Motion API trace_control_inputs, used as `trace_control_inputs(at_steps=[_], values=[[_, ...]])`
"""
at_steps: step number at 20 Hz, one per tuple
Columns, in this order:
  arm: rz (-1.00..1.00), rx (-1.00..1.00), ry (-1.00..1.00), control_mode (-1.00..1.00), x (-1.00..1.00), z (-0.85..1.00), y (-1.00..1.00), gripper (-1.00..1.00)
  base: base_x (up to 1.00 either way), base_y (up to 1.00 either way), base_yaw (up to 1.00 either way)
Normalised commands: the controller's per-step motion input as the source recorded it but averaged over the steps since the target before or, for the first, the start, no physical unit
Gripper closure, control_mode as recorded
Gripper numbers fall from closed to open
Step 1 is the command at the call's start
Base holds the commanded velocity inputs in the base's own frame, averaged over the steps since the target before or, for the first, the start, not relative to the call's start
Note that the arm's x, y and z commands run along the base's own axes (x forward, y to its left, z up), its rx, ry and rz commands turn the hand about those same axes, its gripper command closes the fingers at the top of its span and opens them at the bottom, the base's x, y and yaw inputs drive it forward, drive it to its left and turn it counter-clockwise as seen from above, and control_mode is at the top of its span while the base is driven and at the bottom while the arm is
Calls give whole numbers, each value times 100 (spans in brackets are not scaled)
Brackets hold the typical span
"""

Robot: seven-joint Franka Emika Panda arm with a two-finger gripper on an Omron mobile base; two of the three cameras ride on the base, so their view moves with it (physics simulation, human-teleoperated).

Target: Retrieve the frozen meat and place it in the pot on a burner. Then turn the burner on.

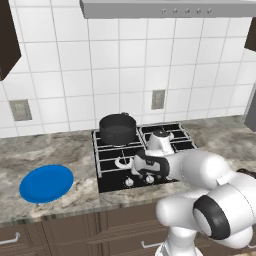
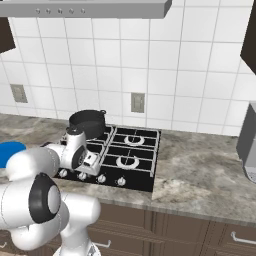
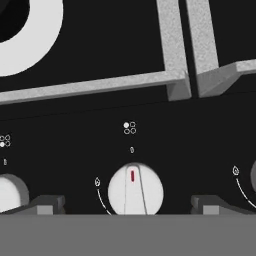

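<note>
The dark pot (image 1: 118, 128) (image 2: 88, 122) stands on the rear left burner of the black cooktop (image 1: 107, 184). The frozen meat is hidden from these angles. My gripper (image 1: 140, 176) (image 2: 93, 171) hangs low over the row of knobs at the cooktop's front edge. In the hand view the gripper (image 3: 131, 205) is open, with its fingertips (image 3: 47, 204) on either side of a white knob (image 3: 135, 189) and apart from it. The knob's red mark points straight up at the small mark above it. A silver-white burner ring (image 3: 30, 35) lies beyond the grate.
A blue plate (image 1: 46, 183) (image 2: 9, 150) lies on the marble counter left of the cooktop. More knobs (image 3: 7, 192) sit on both sides of the one between my fingers. A grey appliance (image 2: 247, 145) stands at the far right. The range hood (image 1: 170, 7) hangs overhead.
</note>
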Motion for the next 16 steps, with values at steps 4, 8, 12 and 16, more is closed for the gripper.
trace_control_inputs(at_steps=[4,8,12,16], values=[[0,0,0,-100,0,-16,-9,-100,0,0,0],[0,0,1,-100,0,-19,-4,-100,0,0,0],[0,0,0,-100,0,-18,0,-100,0,0,0],[0,0,4,-100,0,-5,0,-100,0,0,0]])
